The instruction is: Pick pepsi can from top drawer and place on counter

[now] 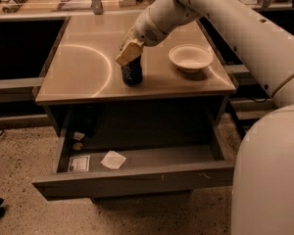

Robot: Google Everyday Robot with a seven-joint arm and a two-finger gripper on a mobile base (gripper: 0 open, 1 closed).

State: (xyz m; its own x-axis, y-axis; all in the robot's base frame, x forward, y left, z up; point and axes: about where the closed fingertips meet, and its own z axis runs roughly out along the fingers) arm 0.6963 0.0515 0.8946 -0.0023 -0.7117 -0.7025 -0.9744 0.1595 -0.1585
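Observation:
The pepsi can [132, 73] is dark and stands upright on the counter [83, 67], near its front middle. My gripper [128, 53] is at the can's top, reaching in from the upper right, and it covers the can's rim. The top drawer [137, 177] is pulled open below the counter. It holds a paper scrap [112, 159], a label [79, 163] and small bits at its left end.
A white bowl [190, 58] sits on the counter to the right of the can. My white arm and body [269, 146] fill the right side. Dark cabinets flank the counter on both sides. The floor is speckled.

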